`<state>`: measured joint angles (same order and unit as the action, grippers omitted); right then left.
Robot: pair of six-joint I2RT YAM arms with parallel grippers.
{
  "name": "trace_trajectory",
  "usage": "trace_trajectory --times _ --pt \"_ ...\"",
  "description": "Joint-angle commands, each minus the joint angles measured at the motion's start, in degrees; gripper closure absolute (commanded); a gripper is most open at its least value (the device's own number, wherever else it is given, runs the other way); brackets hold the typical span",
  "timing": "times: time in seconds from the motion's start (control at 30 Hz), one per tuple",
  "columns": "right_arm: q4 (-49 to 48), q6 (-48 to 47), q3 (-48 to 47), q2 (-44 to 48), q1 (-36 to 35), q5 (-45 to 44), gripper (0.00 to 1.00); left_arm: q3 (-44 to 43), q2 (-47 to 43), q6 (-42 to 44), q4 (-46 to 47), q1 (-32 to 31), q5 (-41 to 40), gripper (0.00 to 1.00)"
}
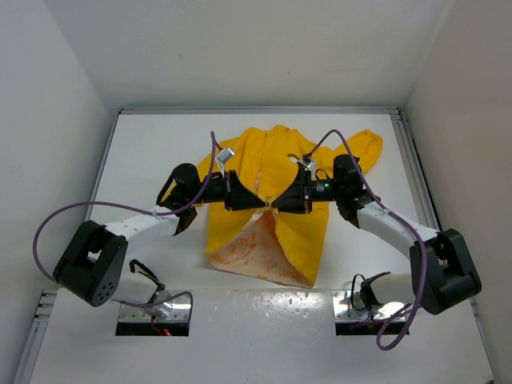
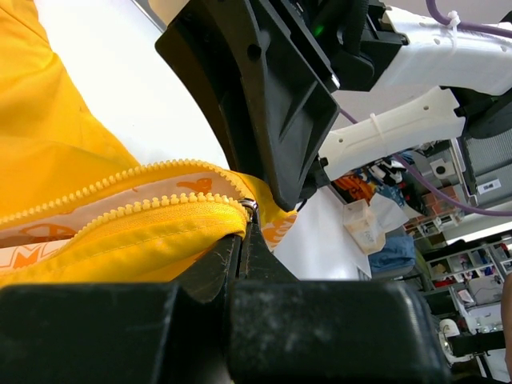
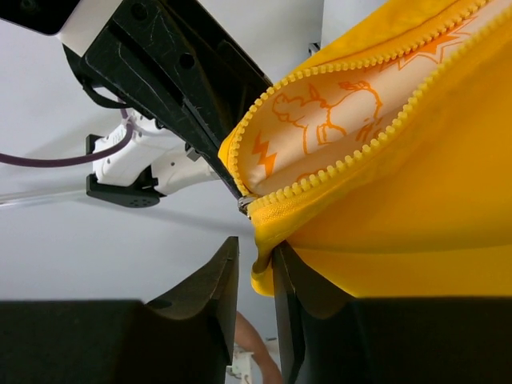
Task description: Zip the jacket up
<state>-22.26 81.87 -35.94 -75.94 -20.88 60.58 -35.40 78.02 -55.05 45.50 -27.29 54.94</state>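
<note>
Yellow fabric of the jacket (image 1: 300, 232) is spread at the middle of the table (image 1: 144, 152), its lower front gaping on pale lining. The left gripper (image 1: 256, 203) is clamped on it at the zipper and the right gripper is closing on it. The fabric should be kept taut while the slider (image 3: 244, 205) is drawn straight along the teeth.

Logged from my left wrist camera:
- Left gripper (image 2: 242, 240): black fingers pressed together on the front of the yellow jacket (image 2: 72, 152), at the zipper's slider.
- Zipper teeth (image 2: 160, 205): two yellow rows, parted, with pale orange-printed lining (image 2: 172, 186) between them.
- Right gripper (image 2: 290, 200): black, its tip meeting the same fabric from above.
- White table (image 2: 120, 72) behind.
- Blurred clutter (image 2: 376, 224) at far right.
</note>
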Motion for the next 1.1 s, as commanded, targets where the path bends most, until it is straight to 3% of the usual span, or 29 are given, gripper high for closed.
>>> trace_trajectory --times 0.0,0.17,0.47,0.57,0.8,0.87,1.07 --pt "-2.79 -0.83 -2.46 -0.17 -0.47 1.12 0.77 -1.17 0.47 0.91 2.76 0.57 -0.27 1.00" --pt "-2.08 -2.14 -3.16 -0.79 -0.47 0.25 0.78 -1.17 0.47 0.20 3.81 0.57 -0.27 1.00" --pt "-1.47 -6.63 -4.40 -1.49 -0.39 -0.99 0.99 -1.69 0.47 -2.78 4.43 0.04 1.31 1.00" --pt "-1.56 -9.52 -5.27 -1.14 -0.82 0.15 1.00 -1.69 0.47 -2.79 3.21 0.04 1.31 1.00" --pt "11.61 -28.32 -10.44 0.62 -2.93 2.26 1.00 -4.07 1.00 -3.31 0.65 -0.48 3.07 1.00" --pt "19.23 -36.21 -12.04 0.53 -3.55 2.44 1.00 -4.68 1.00 -3.31 0.65 -0.49 3.07 1.00" --pt "26.83 -44.75 -15.47 -0.17 -4.07 2.18 1.00 -5.21 1.00 -4.36 0.65 -1.01 4.21 1.00"
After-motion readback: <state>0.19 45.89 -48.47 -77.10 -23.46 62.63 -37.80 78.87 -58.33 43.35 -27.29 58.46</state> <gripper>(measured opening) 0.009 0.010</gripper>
